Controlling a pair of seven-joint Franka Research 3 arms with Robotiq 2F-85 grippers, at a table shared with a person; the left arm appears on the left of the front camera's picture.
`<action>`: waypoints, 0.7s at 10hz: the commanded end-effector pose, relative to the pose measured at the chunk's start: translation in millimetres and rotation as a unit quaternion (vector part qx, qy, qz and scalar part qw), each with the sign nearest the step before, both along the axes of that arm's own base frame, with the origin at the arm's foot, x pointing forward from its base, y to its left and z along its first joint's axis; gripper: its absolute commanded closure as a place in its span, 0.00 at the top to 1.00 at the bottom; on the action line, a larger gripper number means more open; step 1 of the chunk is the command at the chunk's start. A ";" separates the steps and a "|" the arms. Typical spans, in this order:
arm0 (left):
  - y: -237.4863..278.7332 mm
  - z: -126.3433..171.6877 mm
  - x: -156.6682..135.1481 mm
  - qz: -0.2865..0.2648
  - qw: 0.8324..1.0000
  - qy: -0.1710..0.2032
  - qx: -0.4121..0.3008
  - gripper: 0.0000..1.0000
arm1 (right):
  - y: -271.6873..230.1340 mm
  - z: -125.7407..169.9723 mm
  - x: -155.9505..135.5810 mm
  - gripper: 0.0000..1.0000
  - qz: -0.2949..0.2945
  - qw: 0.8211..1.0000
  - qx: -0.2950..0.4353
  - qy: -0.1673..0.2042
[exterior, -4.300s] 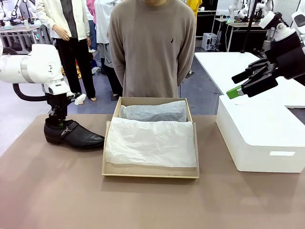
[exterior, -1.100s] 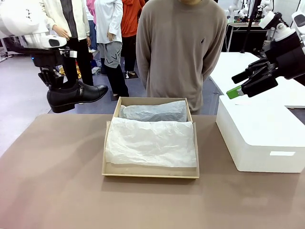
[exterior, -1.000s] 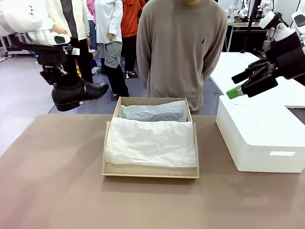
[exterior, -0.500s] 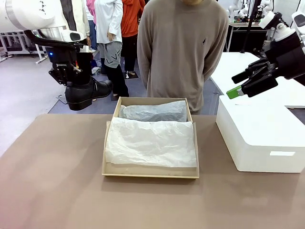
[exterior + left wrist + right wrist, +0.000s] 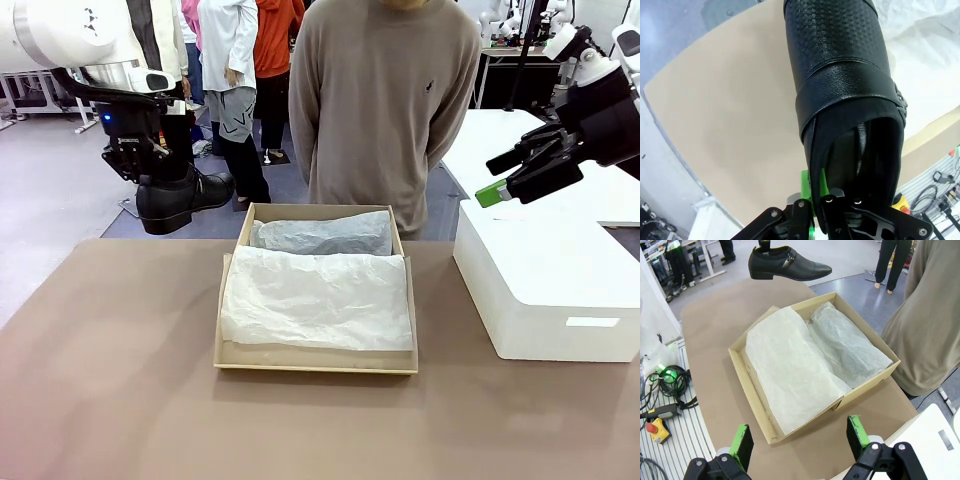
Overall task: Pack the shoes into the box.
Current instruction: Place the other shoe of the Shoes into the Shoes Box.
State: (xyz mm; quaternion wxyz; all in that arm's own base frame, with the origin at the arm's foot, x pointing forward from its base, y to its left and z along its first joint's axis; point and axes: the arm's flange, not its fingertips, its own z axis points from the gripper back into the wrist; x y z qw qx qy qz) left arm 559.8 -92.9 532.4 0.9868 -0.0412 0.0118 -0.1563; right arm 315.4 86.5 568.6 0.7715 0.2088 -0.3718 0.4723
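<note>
One black glossy shoe [image 5: 180,196] with a strap hangs in the air, just left of the box's far left corner. My left gripper [image 5: 158,172] is shut on its heel collar. In the left wrist view the shoe [image 5: 845,75] runs up from my gripper [image 5: 814,194], toe towards the tissue. The tan cardboard box [image 5: 228,345] lies open mid-table, lined with white tissue [image 5: 318,298]; a grey paper bundle [image 5: 322,236] lies along its far side. My right gripper [image 5: 508,178] hangs open above the white box. In the right wrist view are the box [image 5: 747,377] and the raised shoe [image 5: 787,264].
A large white box [image 5: 545,285] stands at the table's right. A person in a beige sweater [image 5: 385,100] stands at the far edge behind the cardboard box, hands out of sight. Bare brown tabletop [image 5: 110,370] lies left of and in front of the box.
The left arm lifted the shoe off the table's far left and carried it right towards the box; over the last half second it barely moved. The right arm stayed still.
</note>
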 end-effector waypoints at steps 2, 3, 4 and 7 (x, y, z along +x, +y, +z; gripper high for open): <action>-26.6 12.9 -4.7 0.121 0.993 -0.012 0.006 0.00 | 0.0 -0.5 3.4 1.00 0.013 1.000 0.009 -0.008; -40.8 17.5 -6.8 0.185 0.983 0.000 -0.003 0.00 | 0.0 -0.5 3.4 1.00 0.013 1.000 0.009 -0.008; -56.8 21.4 -9.6 0.243 0.970 0.001 0.005 0.00 | 0.0 -0.5 3.4 1.00 0.013 1.000 0.009 -0.008; -107.1 19.9 -11.6 0.326 0.944 -0.015 0.059 0.00 | 0.0 -0.5 3.4 1.00 0.013 1.000 0.009 -0.008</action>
